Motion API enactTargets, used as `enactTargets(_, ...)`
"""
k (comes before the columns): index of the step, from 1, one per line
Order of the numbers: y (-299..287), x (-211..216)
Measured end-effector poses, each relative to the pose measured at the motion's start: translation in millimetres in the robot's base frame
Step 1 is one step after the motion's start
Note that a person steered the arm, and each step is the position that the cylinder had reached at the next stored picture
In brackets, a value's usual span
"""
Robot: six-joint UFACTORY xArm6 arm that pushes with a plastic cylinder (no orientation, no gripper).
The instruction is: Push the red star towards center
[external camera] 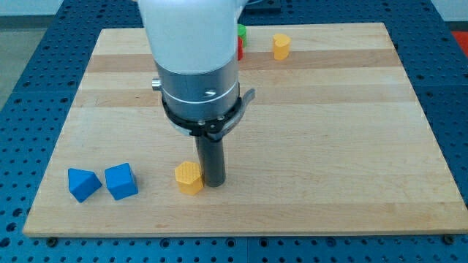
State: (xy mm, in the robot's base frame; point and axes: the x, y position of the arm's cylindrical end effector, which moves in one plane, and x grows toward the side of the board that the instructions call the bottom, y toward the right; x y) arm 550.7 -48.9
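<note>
A sliver of a red block shows at the view's top, just right of the arm's white body, which hides most of it; its shape cannot be made out. A green block peeks out just above it. My tip rests on the board near the view's bottom, far below the red block. It stands right next to the right side of a yellow block, close or touching.
A yellow heart-shaped block stands at the view's top, right of the red one. A blue triangular block and a blue cube sit at the bottom left. The wooden board lies on a blue perforated table.
</note>
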Motion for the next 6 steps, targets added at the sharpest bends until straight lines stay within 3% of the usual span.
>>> enactTargets(6,-34,0)
